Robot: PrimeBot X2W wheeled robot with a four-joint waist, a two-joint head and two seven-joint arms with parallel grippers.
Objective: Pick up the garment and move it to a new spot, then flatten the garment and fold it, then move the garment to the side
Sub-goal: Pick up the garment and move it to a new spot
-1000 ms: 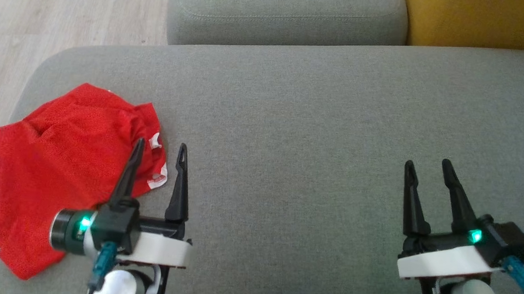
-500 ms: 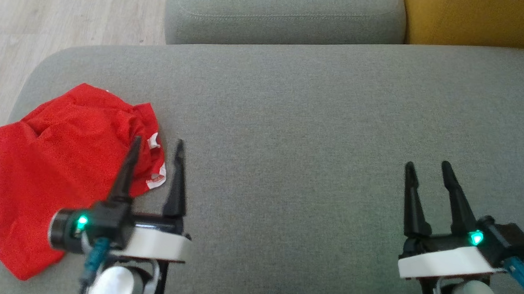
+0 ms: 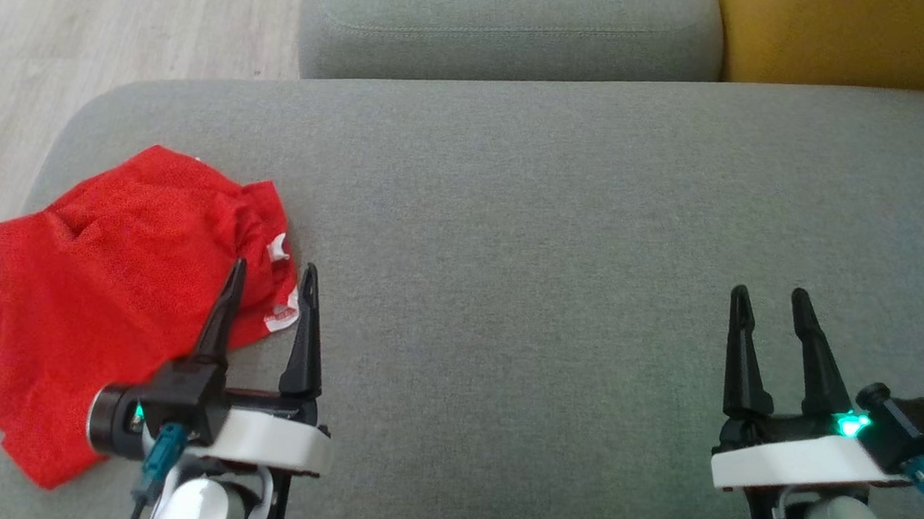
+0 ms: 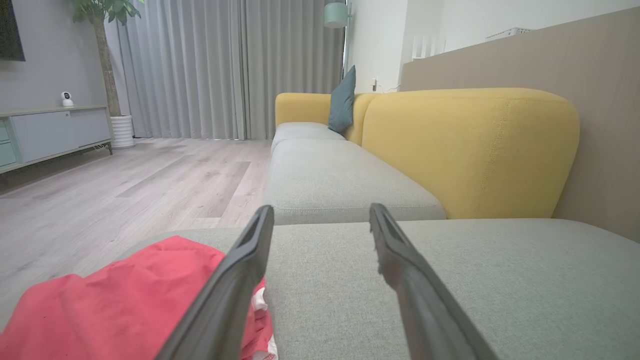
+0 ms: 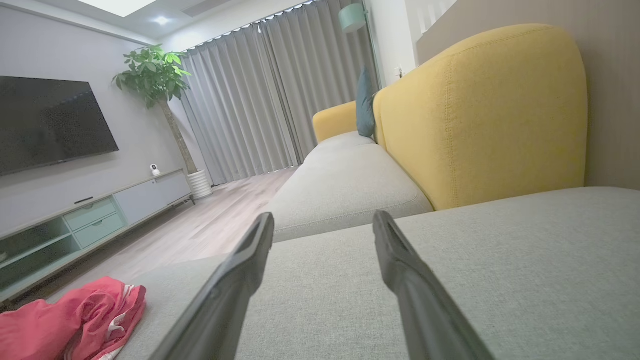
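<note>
Left fingers (image 3: 222, 317) were held wide open and empty at the red garment's (image 3: 108, 270) edge on the grey sofa seat (image 3: 513, 214). Right fingers (image 3: 742, 357) were likewise held wide open and empty.

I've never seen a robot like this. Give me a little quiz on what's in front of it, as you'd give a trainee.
1. True or false: the left gripper is shut on the red garment.
2. The garment lies crumpled on: A) a kitchen table, B) the grey seat cushion, C) a laundry basket.
3. Fill in: the right gripper has its jaws ____.

Key: 1 false, its jaws stand open at the garment's edge. 2 B. 3 open.
</note>
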